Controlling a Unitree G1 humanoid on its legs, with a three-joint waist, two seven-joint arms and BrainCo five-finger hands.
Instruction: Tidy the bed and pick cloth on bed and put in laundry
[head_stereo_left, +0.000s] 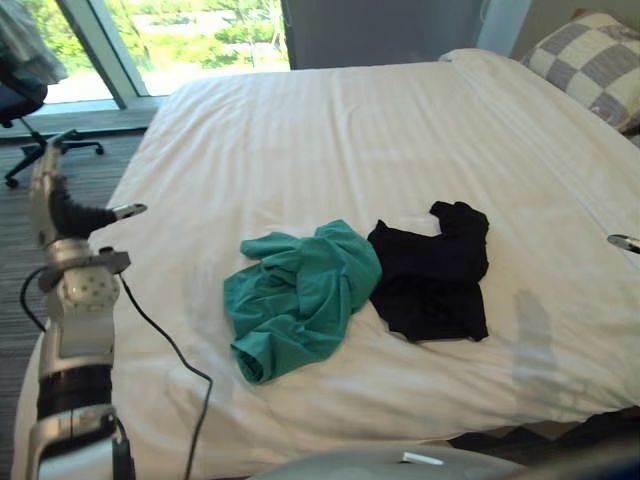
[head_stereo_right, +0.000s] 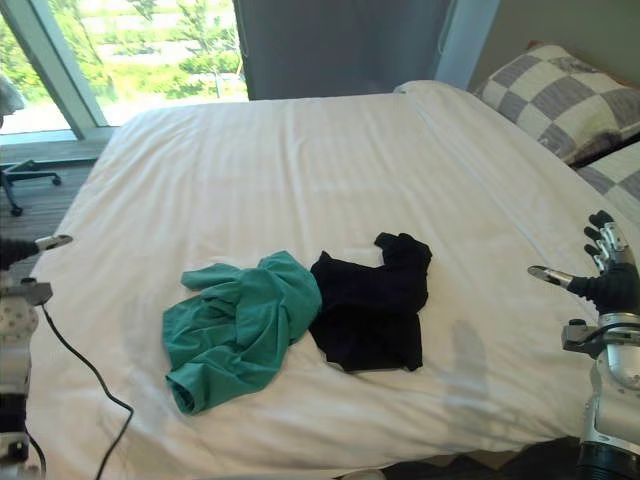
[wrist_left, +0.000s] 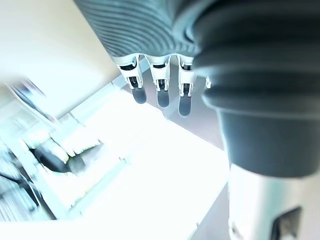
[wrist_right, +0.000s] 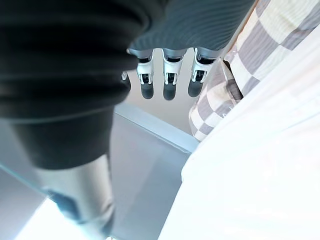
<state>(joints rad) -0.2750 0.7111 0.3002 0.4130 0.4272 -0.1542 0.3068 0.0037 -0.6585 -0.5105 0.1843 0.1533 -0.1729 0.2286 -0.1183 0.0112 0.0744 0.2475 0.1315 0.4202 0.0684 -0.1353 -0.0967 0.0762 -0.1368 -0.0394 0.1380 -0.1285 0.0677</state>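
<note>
A crumpled green cloth (head_stereo_left: 298, 296) lies on the white bed (head_stereo_left: 330, 140), near its front edge. A black cloth (head_stereo_left: 432, 272) lies right beside it, touching it. My left hand (head_stereo_left: 62, 208) is raised at the bed's left edge, fingers straight, holding nothing. My right hand (head_stereo_right: 606, 272) is up at the bed's right edge, open and empty too. Both hands are well apart from the cloths. In the left wrist view the fingers (wrist_left: 161, 90) point straight out, as do the fingers (wrist_right: 169, 82) in the right wrist view.
Checked pillows (head_stereo_right: 560, 98) lie at the bed's far right. An office chair (head_stereo_left: 22, 100) stands on the carpet by the window at the far left. The sheet is mostly smooth, with light creases.
</note>
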